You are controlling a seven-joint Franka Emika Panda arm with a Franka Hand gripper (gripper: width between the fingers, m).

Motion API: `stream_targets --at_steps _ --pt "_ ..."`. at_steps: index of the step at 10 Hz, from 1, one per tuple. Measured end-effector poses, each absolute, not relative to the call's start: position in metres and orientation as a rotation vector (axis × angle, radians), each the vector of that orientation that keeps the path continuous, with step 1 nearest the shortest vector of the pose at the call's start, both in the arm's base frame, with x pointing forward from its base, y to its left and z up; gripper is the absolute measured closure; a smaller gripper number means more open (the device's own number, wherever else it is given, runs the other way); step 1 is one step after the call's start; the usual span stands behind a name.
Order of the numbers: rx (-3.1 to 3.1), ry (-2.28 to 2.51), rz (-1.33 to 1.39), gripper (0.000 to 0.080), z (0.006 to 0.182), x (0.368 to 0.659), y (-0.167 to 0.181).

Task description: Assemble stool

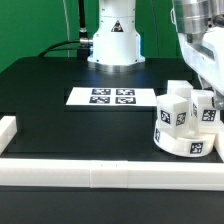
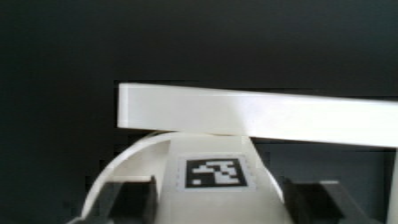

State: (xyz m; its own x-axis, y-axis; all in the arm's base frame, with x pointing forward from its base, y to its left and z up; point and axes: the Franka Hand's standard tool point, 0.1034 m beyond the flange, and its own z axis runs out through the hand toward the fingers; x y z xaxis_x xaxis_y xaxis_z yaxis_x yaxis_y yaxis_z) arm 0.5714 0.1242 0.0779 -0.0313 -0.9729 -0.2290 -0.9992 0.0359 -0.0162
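Stool seat (image 1: 183, 141), a thick white disc w/ tag marks on its rim, lies flat on the black table (image 1: 60, 110) near its front edge, toward the exterior view's right corner, close to the white bar (image 1: 100, 175) edging that side. Two legs (image 1: 172, 108) already stand upright on the seat.

Gripper (image 1: 203, 112) is clamped on a third leg (image 2: 217, 172): fingers (image 2: 118, 200) about half open, pressing its two sides, tagged face toward the wrist cam. Leg stands upright over the seat's far-right part; can't tell whether its foot is already in the hole.

Step in hand, prob.: seating/screwing this leg. To do it well: keep leg axis vertical, press down lightly while turning, don't let the seat spin or slide on the table. Brace against the bar if it creeps. Mind the neighbouring legs, they're just beside the fingers.

Arm pose: comes down from above at the exterior view's right, wrist roughly vertical, hand pointing straight down. Marker board (image 1: 112, 97) lies mid-table, well apart.
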Motion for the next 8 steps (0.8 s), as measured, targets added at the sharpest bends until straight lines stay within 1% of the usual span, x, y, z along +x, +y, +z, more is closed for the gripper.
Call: stream_targets --at_steps 4,5,6,7,8 --pt "-1.867 2.277 0.25 0.0459 0.0782 0.5729 0.1234" --pt "-1.87 2.274 0.25 0.0399 0.078 0.5726 0.1241" --pt "-1.894 2.252 0.248 0.0399 0.0783 0.5727 0.1243" --pt "-1.912 2.234 0.244 0.02 0.0792 0.5735 0.1241" --pt "-1.922 2.222 0.24 0.02 0.0803 0.5739 0.1241"
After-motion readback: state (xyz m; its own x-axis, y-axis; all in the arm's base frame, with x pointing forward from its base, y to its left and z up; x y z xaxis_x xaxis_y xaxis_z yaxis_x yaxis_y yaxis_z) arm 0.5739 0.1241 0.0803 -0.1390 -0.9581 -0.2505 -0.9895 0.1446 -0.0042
